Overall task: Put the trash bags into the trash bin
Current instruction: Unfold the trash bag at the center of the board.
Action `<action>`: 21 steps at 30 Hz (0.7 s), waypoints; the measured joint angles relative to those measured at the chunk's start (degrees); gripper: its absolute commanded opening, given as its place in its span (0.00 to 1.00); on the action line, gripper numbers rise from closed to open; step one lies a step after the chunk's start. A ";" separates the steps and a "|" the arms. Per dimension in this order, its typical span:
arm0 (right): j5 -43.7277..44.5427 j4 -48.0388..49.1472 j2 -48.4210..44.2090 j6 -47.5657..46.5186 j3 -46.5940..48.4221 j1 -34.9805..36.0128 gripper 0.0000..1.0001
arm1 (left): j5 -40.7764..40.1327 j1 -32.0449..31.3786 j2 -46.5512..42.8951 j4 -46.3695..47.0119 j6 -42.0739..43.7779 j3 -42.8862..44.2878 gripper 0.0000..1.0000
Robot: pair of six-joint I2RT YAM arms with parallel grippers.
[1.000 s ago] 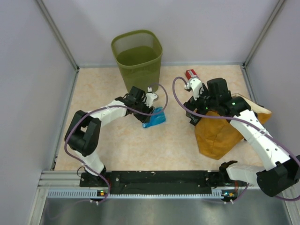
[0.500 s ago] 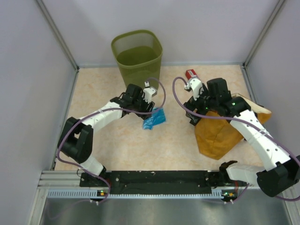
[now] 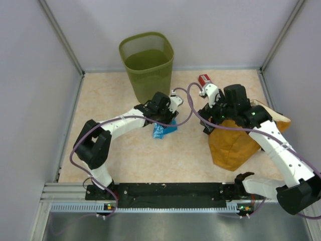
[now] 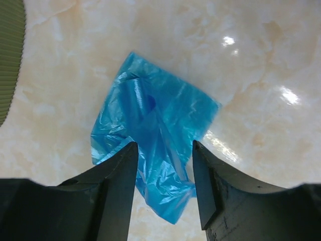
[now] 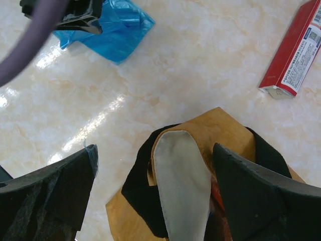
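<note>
A crumpled light-blue trash bag (image 3: pixel 161 131) lies on the marble floor in front of the olive-green mesh trash bin (image 3: pixel 146 59). My left gripper (image 3: pixel 168 115) hovers right over it. In the left wrist view the bag (image 4: pixel 150 120) spreads on the floor, and its near end lies in the gap of my left gripper (image 4: pixel 164 146), whose jaws stand apart. The bin's wall (image 4: pixel 7 55) shows at the left edge. My right gripper (image 3: pixel 207 122) is wide open and empty over the mouth of the mustard-orange sack (image 3: pixel 235 140). The bag also shows in the right wrist view (image 5: pixel 113 30).
A flat red box (image 3: pixel 204 79) lies on the floor behind the right gripper and shows in the right wrist view (image 5: pixel 293 47). The orange sack (image 5: pixel 210 135) has black handles and a white inner flap (image 5: pixel 180 186). Grey walls close in the floor on three sides.
My left gripper has swung right, from the bag's left side to above it. The bag has shifted slightly toward me and is more bunched. The right arm has barely moved.
</note>
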 measured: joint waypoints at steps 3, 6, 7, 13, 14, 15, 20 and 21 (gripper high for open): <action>0.70 -0.28 -0.94 -0.02 0.00 0.02 0.95 | -3.80 -0.26 2.71 0.13 0.00 1.20 0.50; 1.14 -0.79 -2.36 -0.04 0.00 0.02 0.95 | -6.56 -0.42 5.25 0.13 -0.04 1.70 0.48; 1.20 -0.92 -2.75 -0.04 0.00 0.02 0.95 | -7.37 -0.50 6.14 0.15 -0.04 1.84 0.48; 1.27 -1.49 -3.69 -0.07 0.00 0.02 0.95 | -8.83 -0.68 9.99 0.04 -0.13 1.97 0.49; 1.27 -1.64 -3.67 -0.07 0.00 0.02 0.95 | -8.81 -0.68 10.27 0.04 -0.13 1.97 0.50; 1.25 -1.70 -3.67 -0.07 0.00 0.02 0.95 | -8.81 -0.68 10.51 0.04 -0.13 1.97 0.50; 1.01 -1.84 -3.67 -0.07 -0.02 0.02 0.95 | -9.53 -0.68 11.41 0.15 -0.37 1.99 0.27; 0.92 -1.86 -3.63 -0.07 -0.02 0.02 0.95 | -9.84 -0.68 11.43 0.22 -0.37 1.99 0.22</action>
